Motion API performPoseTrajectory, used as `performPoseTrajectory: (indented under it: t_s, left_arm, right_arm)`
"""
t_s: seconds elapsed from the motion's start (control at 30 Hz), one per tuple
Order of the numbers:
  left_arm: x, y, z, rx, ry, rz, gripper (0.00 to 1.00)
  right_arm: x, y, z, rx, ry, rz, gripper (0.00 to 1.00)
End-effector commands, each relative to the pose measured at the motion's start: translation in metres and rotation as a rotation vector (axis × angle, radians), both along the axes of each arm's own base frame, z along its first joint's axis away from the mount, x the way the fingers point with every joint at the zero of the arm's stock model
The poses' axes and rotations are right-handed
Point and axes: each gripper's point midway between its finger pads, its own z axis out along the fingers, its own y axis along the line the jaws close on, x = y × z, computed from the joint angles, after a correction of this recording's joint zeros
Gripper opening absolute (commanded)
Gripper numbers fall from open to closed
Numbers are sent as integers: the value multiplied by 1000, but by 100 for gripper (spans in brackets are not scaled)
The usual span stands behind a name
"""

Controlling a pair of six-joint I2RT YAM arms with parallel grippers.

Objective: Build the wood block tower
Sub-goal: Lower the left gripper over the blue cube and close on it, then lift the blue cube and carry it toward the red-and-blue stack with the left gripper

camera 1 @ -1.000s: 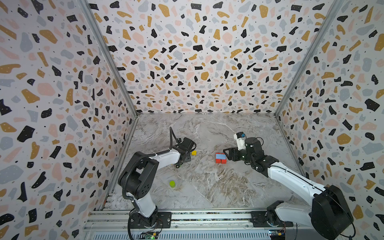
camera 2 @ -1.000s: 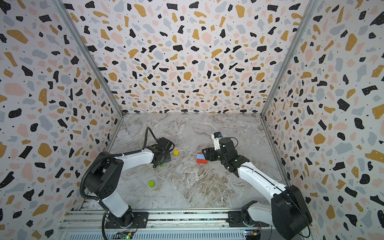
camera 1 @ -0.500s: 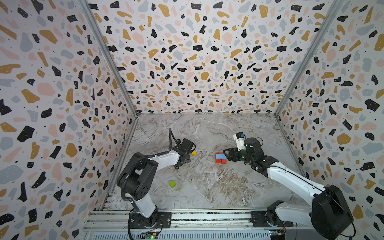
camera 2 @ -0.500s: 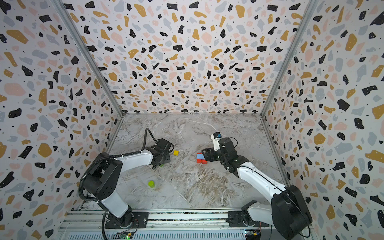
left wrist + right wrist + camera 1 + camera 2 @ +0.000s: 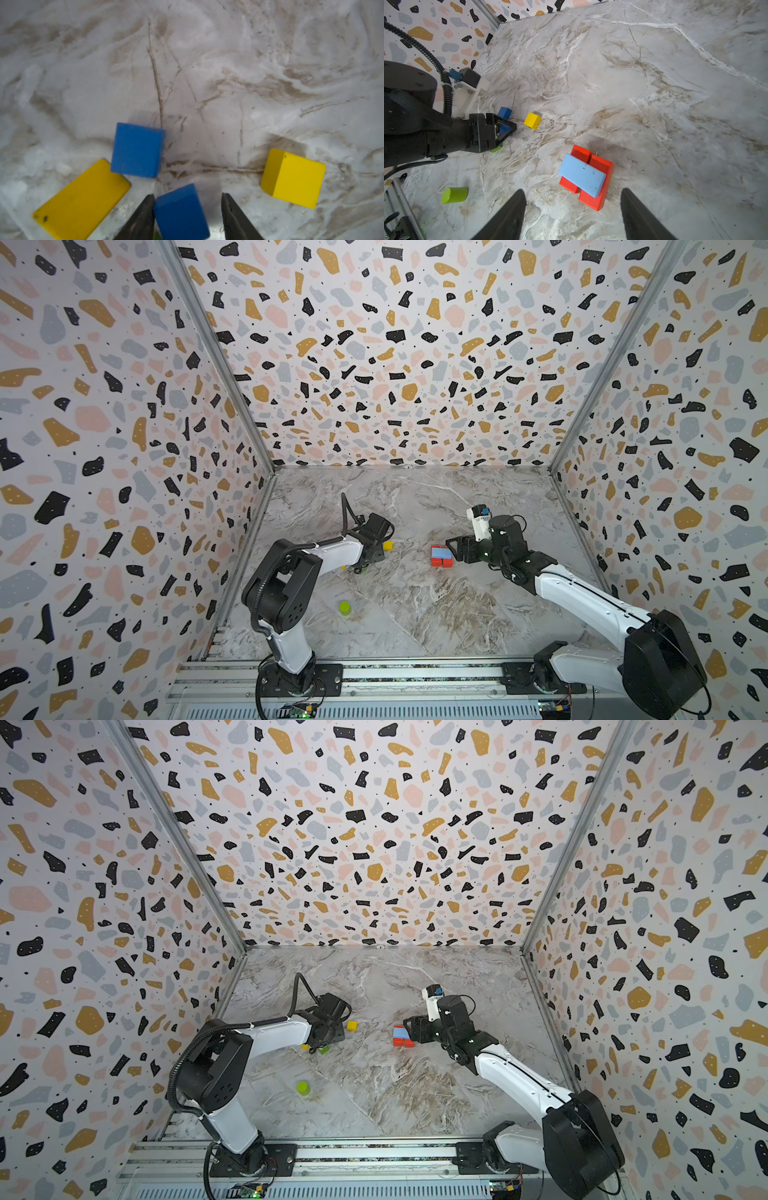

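The left tool (image 5: 188, 195) straddles a dark blue block (image 5: 180, 212) on the desk (image 5: 228, 72), one jaw touching its side, the other a gap away, so nothing is clamped yet. It should close squarely on the flat faces, or the block may twist toward the yellow bar (image 5: 81, 199) just beside it. The right tool (image 5: 573, 190) hangs wide open and empty next to the tower (image 5: 440, 558), so far a light blue bar (image 5: 582, 178) across two red blocks (image 5: 600, 164), mid-desk
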Motion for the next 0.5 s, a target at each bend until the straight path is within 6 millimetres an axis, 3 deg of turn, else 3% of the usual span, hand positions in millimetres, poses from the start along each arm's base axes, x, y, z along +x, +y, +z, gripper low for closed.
performPoseTrajectory:
  t_s: [0.0, 0.47]
  left_arm:
    - [8, -3, 5, 18, -6, -15, 51]
    - [2, 3, 9, 43, -3, -33, 37]
  right_arm:
    - [-1, -1, 4, 2, -14, -6, 74]
    - [-1, 1, 6, 8, -16, -1, 74]
